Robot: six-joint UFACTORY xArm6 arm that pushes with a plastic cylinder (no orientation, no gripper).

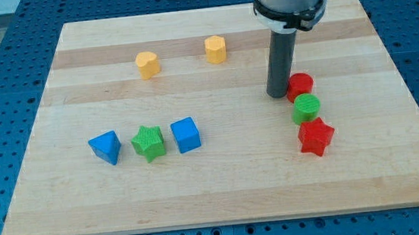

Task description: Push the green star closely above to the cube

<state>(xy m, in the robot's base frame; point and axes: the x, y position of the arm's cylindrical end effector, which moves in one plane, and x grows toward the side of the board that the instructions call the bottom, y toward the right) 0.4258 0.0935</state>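
The green star [148, 142] lies on the wooden board at the lower left, between a blue triangle [106, 148] on its left and the blue cube [185, 134] on its right, almost touching the cube. My tip [279, 94] rests far to the right of them, just left of a red cylinder [299, 86].
A green cylinder [306, 108] and a red star [316, 136] sit in a column below the red cylinder. A yellow heart-like block [147, 63] and a yellow hexagon block [216, 48] lie near the view's top. The board's edge [226, 215] runs along the bottom.
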